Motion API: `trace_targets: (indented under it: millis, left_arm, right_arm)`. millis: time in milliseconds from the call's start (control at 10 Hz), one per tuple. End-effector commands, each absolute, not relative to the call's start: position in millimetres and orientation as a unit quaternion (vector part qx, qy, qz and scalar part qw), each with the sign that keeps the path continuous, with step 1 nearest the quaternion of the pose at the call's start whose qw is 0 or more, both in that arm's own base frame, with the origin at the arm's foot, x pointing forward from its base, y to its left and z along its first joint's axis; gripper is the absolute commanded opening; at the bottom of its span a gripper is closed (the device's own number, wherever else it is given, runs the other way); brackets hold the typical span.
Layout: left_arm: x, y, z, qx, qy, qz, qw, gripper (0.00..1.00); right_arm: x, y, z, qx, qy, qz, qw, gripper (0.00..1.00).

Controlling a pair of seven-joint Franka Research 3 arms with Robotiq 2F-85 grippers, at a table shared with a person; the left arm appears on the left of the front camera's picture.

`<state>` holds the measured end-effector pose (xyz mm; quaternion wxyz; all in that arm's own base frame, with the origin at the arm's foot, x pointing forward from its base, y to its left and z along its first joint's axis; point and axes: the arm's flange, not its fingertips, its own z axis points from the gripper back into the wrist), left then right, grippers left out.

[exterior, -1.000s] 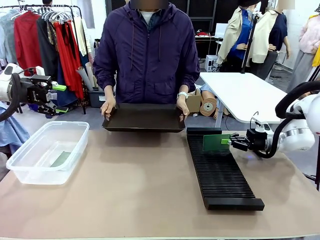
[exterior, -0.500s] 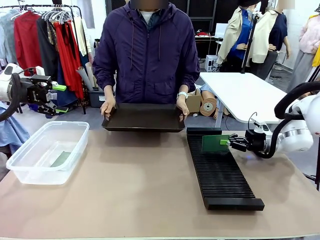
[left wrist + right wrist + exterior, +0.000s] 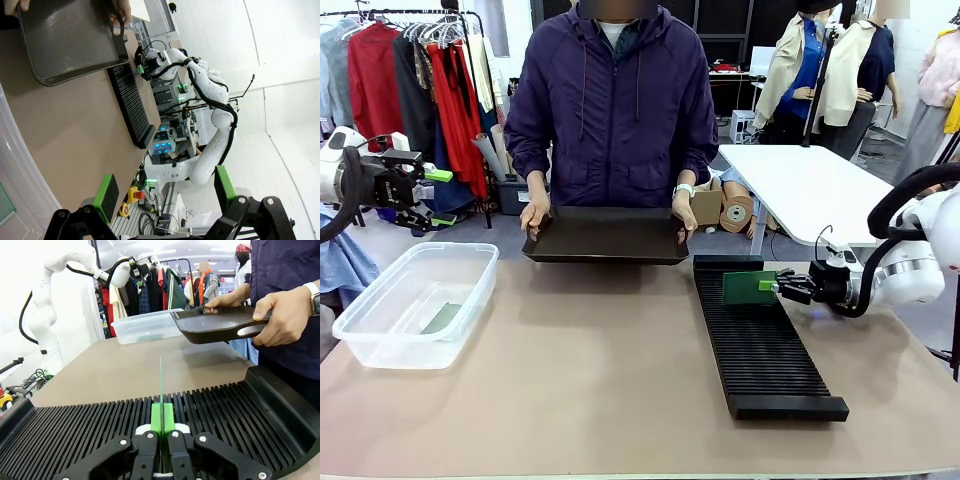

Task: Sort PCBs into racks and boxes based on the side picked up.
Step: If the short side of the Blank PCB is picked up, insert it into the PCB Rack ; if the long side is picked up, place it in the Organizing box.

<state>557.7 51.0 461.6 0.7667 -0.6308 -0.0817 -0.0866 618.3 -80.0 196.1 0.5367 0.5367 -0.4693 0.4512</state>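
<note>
My right gripper [image 3: 773,287] is shut on a green PCB [image 3: 748,288], held upright on edge over the far end of the long black slotted rack [image 3: 760,345]. In the right wrist view the PCB [image 3: 161,387] shows edge-on between the shut fingers [image 3: 161,432], in line with the rack's slots [image 3: 90,425]; its lower edge is hidden. Another PCB [image 3: 442,318] lies flat in the clear tub [image 3: 415,300] at the left. My left gripper [image 3: 435,195] hangs open and empty, high above the table's left edge; its green pads [image 3: 106,197] stand wide apart.
A person across the table holds a shallow black tray [image 3: 608,237] in both hands [image 3: 285,315], just above the far edge. The tray's right corner sits close to the rack's far end. Bare tabletop [image 3: 590,370] lies between tub and rack.
My right gripper has shifted a little to the left and slightly down with the PCB, over the rack's far end. The left arm has stayed still.
</note>
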Motion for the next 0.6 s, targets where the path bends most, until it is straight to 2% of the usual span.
trace_targets:
  millis: [0, 500]
  left_arm:
    - [555.4, 51.4, 463.7, -0.631, -0.083, -0.087, 0.766, 1.00]
    - [555.4, 51.4, 463.7, -0.631, -0.083, -0.087, 0.766, 1.00]
  right_arm:
    - [623.3, -75.3, 192.8, 0.525, -0.476, 0.454, 0.540, 0.00]
    - [625.6, -72.3, 189.1, 0.512, -0.475, 0.457, 0.551, 0.00]
